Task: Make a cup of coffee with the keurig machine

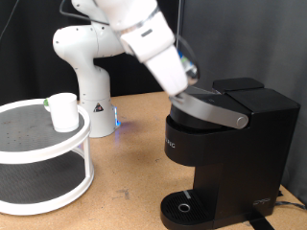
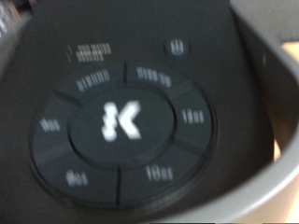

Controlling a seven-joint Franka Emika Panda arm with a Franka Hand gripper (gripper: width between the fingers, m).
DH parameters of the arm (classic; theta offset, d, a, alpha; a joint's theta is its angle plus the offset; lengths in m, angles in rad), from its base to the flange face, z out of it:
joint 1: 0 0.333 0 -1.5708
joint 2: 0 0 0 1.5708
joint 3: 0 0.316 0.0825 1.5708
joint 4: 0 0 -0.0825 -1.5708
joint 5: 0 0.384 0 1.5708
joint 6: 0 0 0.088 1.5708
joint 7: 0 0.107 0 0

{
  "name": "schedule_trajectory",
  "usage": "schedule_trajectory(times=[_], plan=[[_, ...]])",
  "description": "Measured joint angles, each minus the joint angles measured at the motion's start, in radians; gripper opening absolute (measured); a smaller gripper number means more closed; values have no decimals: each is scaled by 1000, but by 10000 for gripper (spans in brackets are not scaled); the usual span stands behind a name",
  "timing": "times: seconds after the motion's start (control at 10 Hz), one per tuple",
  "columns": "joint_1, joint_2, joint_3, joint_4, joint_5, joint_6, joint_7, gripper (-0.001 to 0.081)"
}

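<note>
At the table's left edge stands a white two-tier round rack with dark mesh shelves point(image 1: 84, 144). The small plain white tapered cup point(image 1: 63, 111) sits upright on the top shelf, near its back rim, with a little green tab at its side.

Behind the rack, towards the far edge, is the white robot base point(image 1: 88, 72), its arm reaching over to the right half of the table.

There the black boxy keurig machine point(image 1: 225, 153) faces left, towards the rack, its round drip tray point(image 1: 185, 206) in front and bare. Its long axis is upright, with the grey-silver arched lid handle point(image 1: 216, 108) sloping across the top.

The gripper point(image 1: 182, 91) is down at the handle's left end. The fingers are hidden in the exterior view and absent from the wrist view, so I cannot tell whether they are open or closed. The wrist view, blurred, shows the round button panel point(image 2: 121, 126) close below, with the grey handle curving beside it.

Risk: the cup is well apart from the machine, so brewing now would probably pour onto the tray. A slanted push could slip off the sloping handle.
</note>
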Motion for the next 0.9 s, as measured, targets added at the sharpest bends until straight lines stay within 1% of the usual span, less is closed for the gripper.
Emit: schedule_trajectory(times=[0.2,0.5,0.8,0.9], plan=[[-7,36,-8,-17,0,37,-23,0],[-12,92,-15,-21,10,73,-62,0],[-17,110,-24,-21,40,83,-103,0],[-18,111,-26,-23,72,93,-142,0]])
